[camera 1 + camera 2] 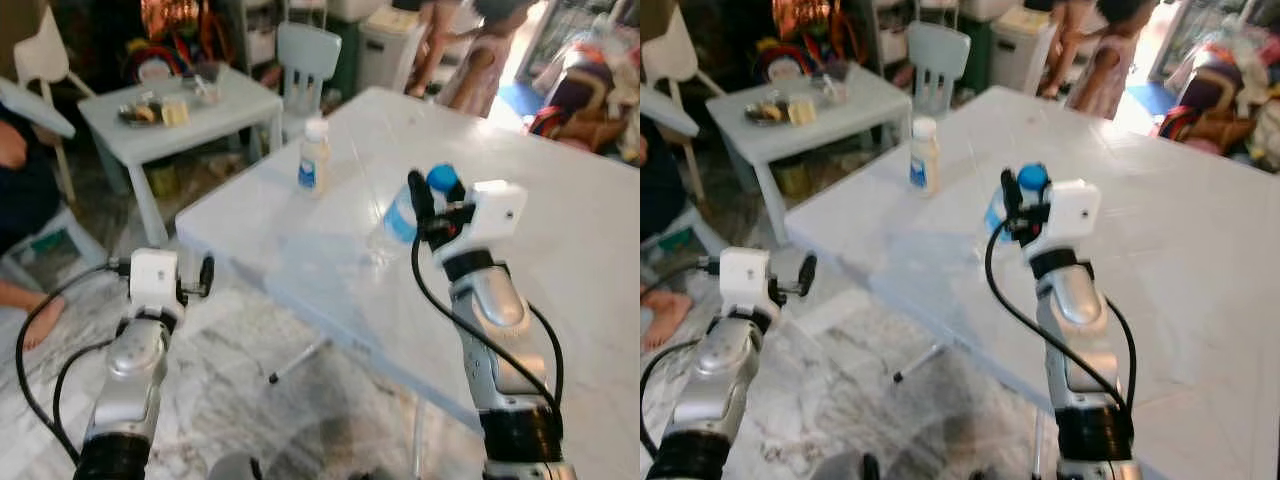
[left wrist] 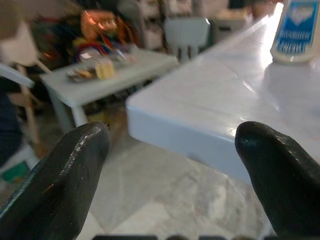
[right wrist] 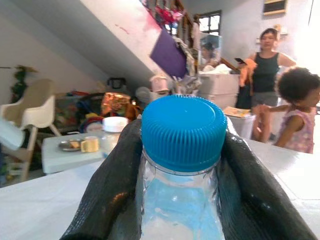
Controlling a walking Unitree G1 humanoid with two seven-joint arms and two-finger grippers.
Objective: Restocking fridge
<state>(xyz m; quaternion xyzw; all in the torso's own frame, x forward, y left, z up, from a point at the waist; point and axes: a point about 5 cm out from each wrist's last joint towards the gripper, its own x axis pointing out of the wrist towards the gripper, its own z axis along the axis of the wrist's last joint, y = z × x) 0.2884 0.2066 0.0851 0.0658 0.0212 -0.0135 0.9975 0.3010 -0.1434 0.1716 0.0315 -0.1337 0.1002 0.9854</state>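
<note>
Two bottles in play on a big pale bench [image 1: 560,260] with a glossy top; marble-pattern floor [image 1: 250,400] below its near corner.

Left eye view: a white bottle with blue label [image 1: 314,155] stands upright near the bench's left edge. The right gripper [image 1: 432,205] is over the bench, jaws clamped on a clear water bottle with blue cap [image 1: 410,210], well apart from the white one. The water bottle's lower half is see-through and hard to separate from the bench glare. The left gripper [image 1: 195,275] hangs off the bench, beside its near corner, over the floor. Behind: a small white table [image 1: 240,105] with a tray of food, a light blue chair [image 1: 308,55], a white chair at far left, and clutter. A person's bare foot [image 1: 40,320] is cut off at the left edge.

Right eye view: same layout. A child in a pink dress [image 1: 1105,70] stands past the far end of the bench, partly cut off by the frame top.

Left wrist view: jaws wide apart, nothing between them, background blurred. Bench corner ahead; white bottle cropped at the top edge.

Right wrist view: both fingers [image 3: 112,185] press the bottle's neck and shoulder just under the cap. A person in a dark top [image 3: 265,65] and the child stand behind the bench.
</note>
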